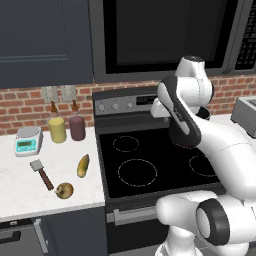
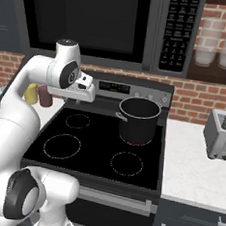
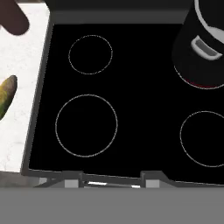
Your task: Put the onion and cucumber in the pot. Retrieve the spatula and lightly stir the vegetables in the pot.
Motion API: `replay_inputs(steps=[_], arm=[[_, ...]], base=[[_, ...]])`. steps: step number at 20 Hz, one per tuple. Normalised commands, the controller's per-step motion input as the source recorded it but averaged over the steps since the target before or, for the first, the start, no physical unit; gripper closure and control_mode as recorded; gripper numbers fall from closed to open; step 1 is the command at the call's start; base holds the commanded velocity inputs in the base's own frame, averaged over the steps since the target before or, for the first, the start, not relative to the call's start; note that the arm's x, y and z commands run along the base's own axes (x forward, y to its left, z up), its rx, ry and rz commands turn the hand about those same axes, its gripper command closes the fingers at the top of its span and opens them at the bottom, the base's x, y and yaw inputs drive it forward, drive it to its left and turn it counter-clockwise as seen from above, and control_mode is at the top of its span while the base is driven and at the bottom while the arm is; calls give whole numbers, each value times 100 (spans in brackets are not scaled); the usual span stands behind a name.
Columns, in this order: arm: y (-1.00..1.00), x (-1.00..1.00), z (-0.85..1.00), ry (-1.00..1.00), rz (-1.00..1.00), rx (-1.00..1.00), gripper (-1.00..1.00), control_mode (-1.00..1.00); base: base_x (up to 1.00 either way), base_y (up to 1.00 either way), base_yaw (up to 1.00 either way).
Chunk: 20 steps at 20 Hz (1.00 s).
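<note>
**Currently: vegetables and spatula on counter, pot on stove**

Noted on the white counter (image 1: 30, 185) left of the stove (image 1: 150, 165): onion (image 1: 64, 190) near the front edge, resting apart from all else. Cucumber (image 1: 83, 165) just behind and to the right of it, lying tilted, close to the stove's left edge; also seen at the left margin of the hand view (image 3: 7, 94). Spatula (image 1: 41, 173) left of the cucumber, flat on the counter, grey blade toward the wall, wooden handle pointing toward the onion, not touching it.

Pot (image 2: 138, 120) upright on the rear right burner, red glow showing under its base, inside dark, contents not discernible. Side handle visible in the hand view (image 3: 204, 48).

Further back on the counter: a scale (image 1: 27, 140) at the left, a yellow jar (image 1: 57, 129) and a dark maroon jar (image 1: 77, 127) side by side near the brick wall (image 1: 25, 107). Microwave (image 2: 94, 21) mounted above the stove. Toaster (image 2: 222, 135) on the right-hand counter.

Arm raised over the stove, hand looking down on the left burners. Claw itself visible at the bottom of the hand view; fingers spread open. Nothing seen held.
</note>
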Motion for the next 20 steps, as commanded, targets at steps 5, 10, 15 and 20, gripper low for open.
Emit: replay_inputs(steps=[5,10,15,20], arm=[[13,-1,-5,2,0,0,-100,-100],[67,-2,-20,2,0,0,-100,-100],[90,0,-28,6,0,0,-100,-100],[77,0,-30,3,0,0,-100,-100]], base=[[0,0,0],[0,0,0],[0,0,0],[0,0,0]])
